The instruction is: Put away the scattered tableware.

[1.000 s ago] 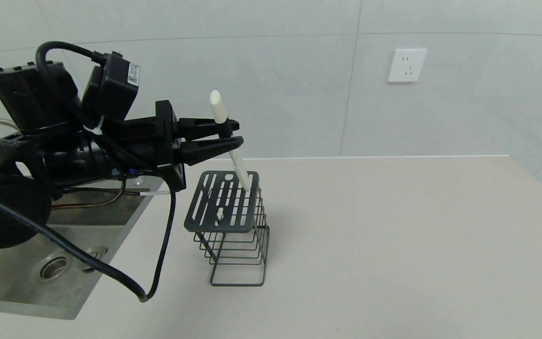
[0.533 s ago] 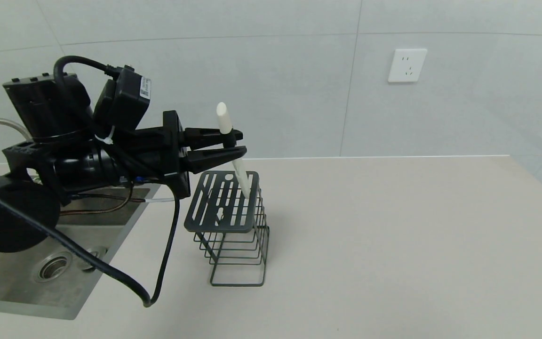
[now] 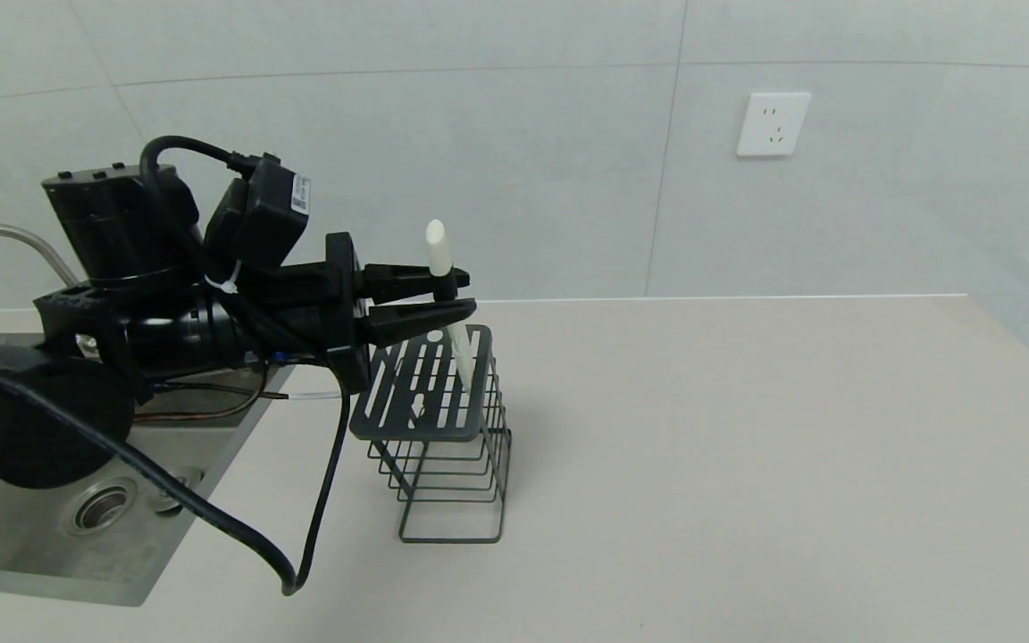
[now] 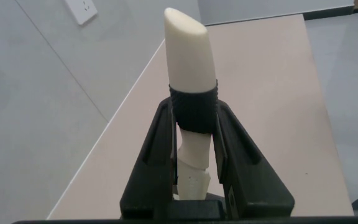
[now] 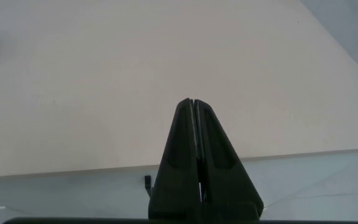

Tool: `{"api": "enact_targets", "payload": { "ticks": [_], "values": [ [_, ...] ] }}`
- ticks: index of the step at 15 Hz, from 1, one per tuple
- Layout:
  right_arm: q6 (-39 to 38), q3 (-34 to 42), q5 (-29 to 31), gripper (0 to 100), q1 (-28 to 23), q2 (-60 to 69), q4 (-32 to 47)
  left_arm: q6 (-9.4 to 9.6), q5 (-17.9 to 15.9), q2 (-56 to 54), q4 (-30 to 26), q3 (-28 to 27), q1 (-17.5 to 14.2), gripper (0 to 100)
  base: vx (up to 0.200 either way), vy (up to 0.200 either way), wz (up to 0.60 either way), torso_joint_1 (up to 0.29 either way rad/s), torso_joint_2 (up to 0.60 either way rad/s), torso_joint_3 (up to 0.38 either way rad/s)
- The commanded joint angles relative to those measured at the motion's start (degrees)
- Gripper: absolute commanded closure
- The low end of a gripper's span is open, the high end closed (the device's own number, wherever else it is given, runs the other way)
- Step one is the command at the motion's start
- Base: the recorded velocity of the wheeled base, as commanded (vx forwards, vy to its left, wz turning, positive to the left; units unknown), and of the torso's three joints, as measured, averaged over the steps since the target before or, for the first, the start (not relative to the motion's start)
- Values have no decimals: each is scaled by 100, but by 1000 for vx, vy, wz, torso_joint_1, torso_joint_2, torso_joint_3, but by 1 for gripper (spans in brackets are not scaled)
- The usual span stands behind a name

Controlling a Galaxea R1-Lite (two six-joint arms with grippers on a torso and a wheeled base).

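sink (image 3: 50, 527) set in desk (image 3: 747, 446), near left | wire rack (image 3: 430, 402) upright beside it | left gripper (image 3: 465, 295) above rack, jaws clamped on white utensil (image 3: 437, 246), nearly upright, lower tip at rack's slotted top | right gripper (image 5: 195, 109) over desk, jaws pressed together | wall socket (image 3: 773, 123) behind

The head camera is looking forward and down across the table (image 3: 747, 429) toward the tiled wall (image 3: 550, 179), catching the left end effector (image 3: 461, 295) side-on at middle distance. The left wrist camera is sitting right behind that end effector, sighting along its fingers at very close range past the clamped white handle (image 4: 188, 50). Both are sharing the handle, the table and the wall socket (image 3: 773, 123). The right wrist camera is aiming along the right end effector (image 5: 193, 106) down onto the table.
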State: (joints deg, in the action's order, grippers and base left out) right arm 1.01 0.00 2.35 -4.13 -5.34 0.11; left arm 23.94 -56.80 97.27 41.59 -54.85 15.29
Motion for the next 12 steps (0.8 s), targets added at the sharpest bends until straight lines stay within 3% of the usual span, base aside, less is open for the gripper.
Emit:
{"api": "enact_targets", "payload": {
  "ticks": [1, 5, 8, 12],
  "values": [
    [4, -9, 2, 100, 0, -2, -2, 5, 2, 55, 7, 9, 1, 100, 0, 0, 0, 0, 0, 0],
    [4, -9, 2, 100, 0, -2, -2, 5, 11, 152, 7, 88, 1, 100, 0, 0, 0, 0, 0, 0],
    [4, -9, 2, 100, 0, -2, -2, 234, 11, 266, -2, 123, -8, 100, 0, 0, 0, 0, 0, 0],
    [4, 0, 2, 100, 0, -2, -2, 251, 11, 301, 7, 141, -8, 100, 0, 0, 0, 0, 0, 0]
  ]
}}
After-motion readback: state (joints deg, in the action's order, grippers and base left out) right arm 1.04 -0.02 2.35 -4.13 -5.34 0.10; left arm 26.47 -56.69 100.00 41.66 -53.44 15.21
